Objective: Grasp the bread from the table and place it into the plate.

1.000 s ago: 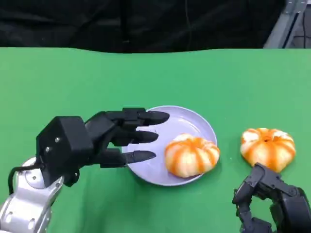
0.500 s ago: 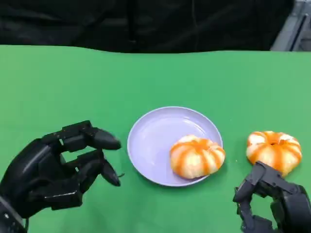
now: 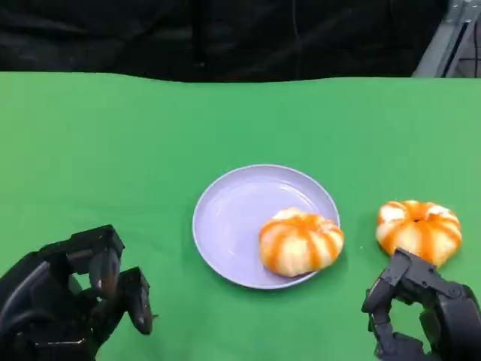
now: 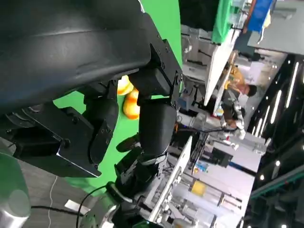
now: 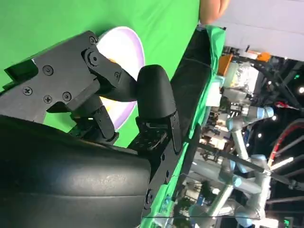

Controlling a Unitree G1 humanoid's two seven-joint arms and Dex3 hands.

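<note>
Left robot hand (image 3: 71,297) had withdrawn from the plate (image 3: 225,218), fingers curled and empty; right robot hand (image 3: 421,312) likewise curled, empty. Both wrist views showed part of a person (image 4: 236,97).

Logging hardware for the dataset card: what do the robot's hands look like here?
Both the left hand and right hand are matte black, with blocky segmented fingers and rounded tips. The wrist views show a smooth rounded black shell behind the fingers and small screws on the plates.

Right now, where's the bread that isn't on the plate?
In the head view, the loose bread sits on the green table, right of the plate, just beyond the right hand.
</note>
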